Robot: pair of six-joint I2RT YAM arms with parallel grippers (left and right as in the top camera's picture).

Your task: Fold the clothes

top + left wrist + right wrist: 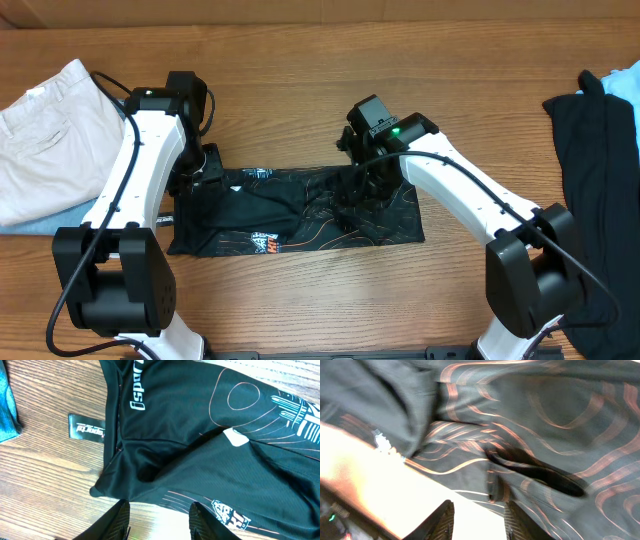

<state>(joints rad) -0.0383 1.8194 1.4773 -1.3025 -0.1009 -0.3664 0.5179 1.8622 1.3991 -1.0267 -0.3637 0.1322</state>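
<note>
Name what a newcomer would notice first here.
A black jersey with orange-red contour lines lies rumpled at the centre of the table. The left claw hovers open at its left end, the right claw open over its right half. Beige trousers lie far left.

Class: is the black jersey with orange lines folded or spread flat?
Partly folded: the jersey lies as a narrow band across the table, its layers overlapping and rumpled, not neatly finished.

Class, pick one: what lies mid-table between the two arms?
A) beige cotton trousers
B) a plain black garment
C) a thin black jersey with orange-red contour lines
C: the thin black jersey with orange-red contour lines lies between the arms; the beige cotton trousers sit at the left end.
</note>
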